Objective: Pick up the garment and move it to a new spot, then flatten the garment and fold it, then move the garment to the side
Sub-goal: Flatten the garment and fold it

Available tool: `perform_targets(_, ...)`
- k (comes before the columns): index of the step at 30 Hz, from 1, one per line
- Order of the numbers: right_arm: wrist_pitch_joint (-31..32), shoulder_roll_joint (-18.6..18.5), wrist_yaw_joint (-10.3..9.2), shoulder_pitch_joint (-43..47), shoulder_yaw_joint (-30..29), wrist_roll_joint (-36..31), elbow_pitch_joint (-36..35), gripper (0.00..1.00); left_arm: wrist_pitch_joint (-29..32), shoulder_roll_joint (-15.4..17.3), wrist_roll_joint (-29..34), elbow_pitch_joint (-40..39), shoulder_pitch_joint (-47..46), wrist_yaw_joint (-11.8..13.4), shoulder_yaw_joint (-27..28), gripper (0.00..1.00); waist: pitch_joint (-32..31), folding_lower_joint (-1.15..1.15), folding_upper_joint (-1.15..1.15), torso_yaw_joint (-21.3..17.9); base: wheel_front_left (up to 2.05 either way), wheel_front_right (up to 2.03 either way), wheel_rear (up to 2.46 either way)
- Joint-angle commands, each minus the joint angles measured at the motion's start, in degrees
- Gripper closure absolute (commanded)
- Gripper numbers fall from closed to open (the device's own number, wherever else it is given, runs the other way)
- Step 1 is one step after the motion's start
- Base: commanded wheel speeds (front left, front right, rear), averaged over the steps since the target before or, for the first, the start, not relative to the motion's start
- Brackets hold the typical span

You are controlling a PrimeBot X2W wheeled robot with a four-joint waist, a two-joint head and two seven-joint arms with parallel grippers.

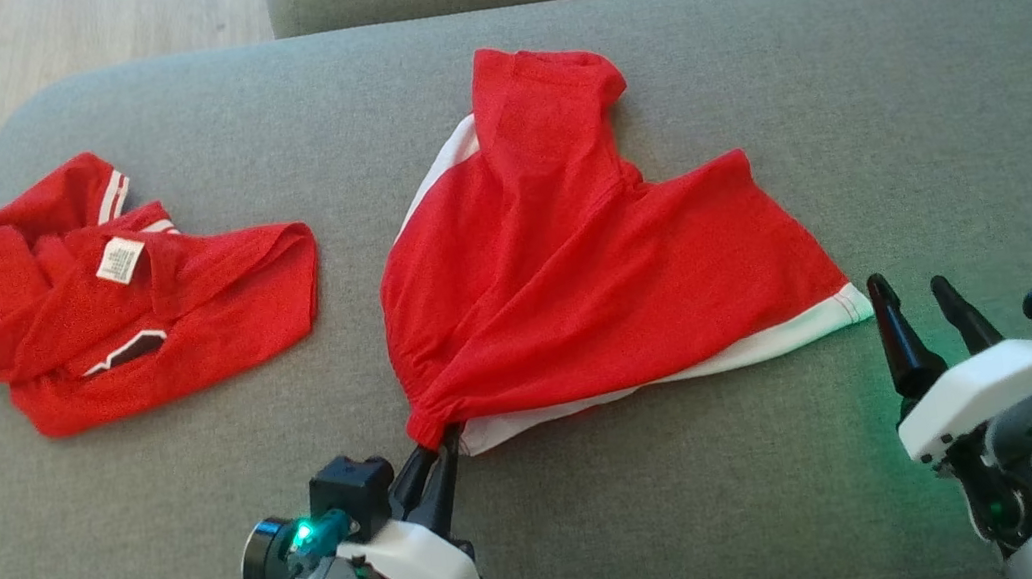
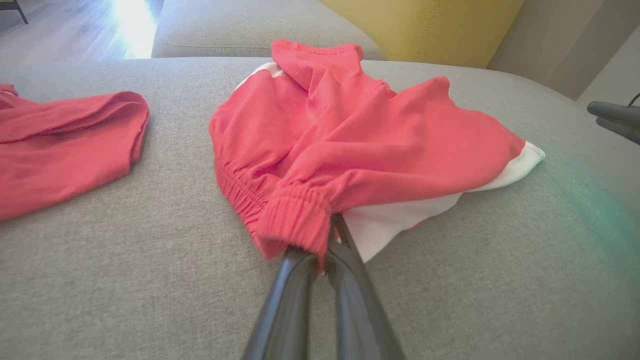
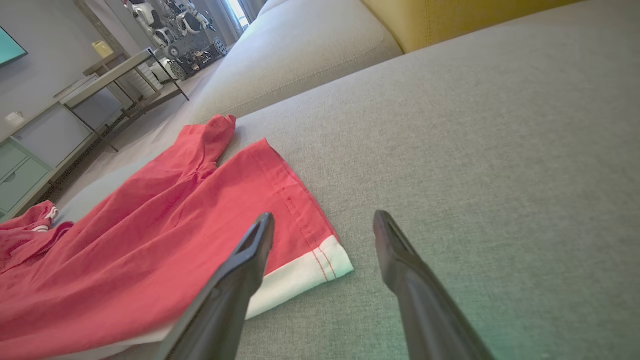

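Head view: noted garment [image 1: 574, 271] lying rumpled at cushion [image 1: 612, 539] centre, its 7 o'clock waistband corner clamped in left gripper [image 1: 434, 458], with right gripper [image 1: 928, 312] spread and empty off the 4 o'clock hem. Left wrist view: confirmed fingers pinched shut on elastic waistband. Right wrist view: confirmed fingers apart beside white hem corner; judged early, with flattening, folding and move aside outstanding.

Red, white-trimmed garment [image 1: 574, 271] lies rumpled and half-spread in the middle of the grey cushion [image 1: 848, 61].
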Motion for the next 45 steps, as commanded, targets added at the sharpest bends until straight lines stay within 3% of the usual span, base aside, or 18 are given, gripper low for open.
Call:
perform_targets(1, 0.25, 0.27, -0.04, -2.94, 1.14, -0.68, -0.66, 0.0, -0.71, 0.06, 0.6, -1.88, -0.99, 0.04, 2.35, 1.0, 0.32, 0.0, 0.0, 0.09, 0.0, 0.0, 0.0)
perform_targets(12, 1.57, -0.66, -0.04, -8.18, 1.32, -1.15, 9.89, 0.0, -0.71, 0.04, 0.27, -3.45, -1.97, 0.15, 1.02, 1.0, 2.6, 0.0, 0.0, 1.16, 0.0, 0.0, 0.0)
perform_targets(24, 1.74, -1.54, -0.04, -10.91, 5.33, 1.76, 14.56, 0.0, -0.71, 0.03, -0.02, -3.69, -3.17, 0.11, 0.02, 1.0, 3.96, 0.0, 0.0, 1.9, 0.0, 0.0, 0.0)
perform_targets(26, 2.28, -1.86, -0.04, -11.03, 6.65, 2.37, 15.0, 1.0, -0.71, 0.03, -0.03, -3.56, -3.34, 0.1, -0.03, 1.0, 3.94, 0.0, 0.0, 2.08, 0.0, 0.0, 0.0)
perform_targets(34, -0.45, -5.67, -0.04, -11.18, 11.43, 2.15, 12.66, 1.0, -0.71, 0.03, 0.37, -3.09, -3.22, -0.37, 0.7, 1.0, 2.32, 0.0, 0.0, 2.36, 0.0, 0.0, 0.0)
perform_targets(45, -1.35, -11.62, -0.04, -12.26, 15.17, 3.32, 2.52, 1.0, -0.71, 1.18, 2.16, -6.68, -3.14, -0.79, 5.36, 1.0, -2.32, 0.0, 0.0, 1.14, 0.0, 0.0, 0.0)
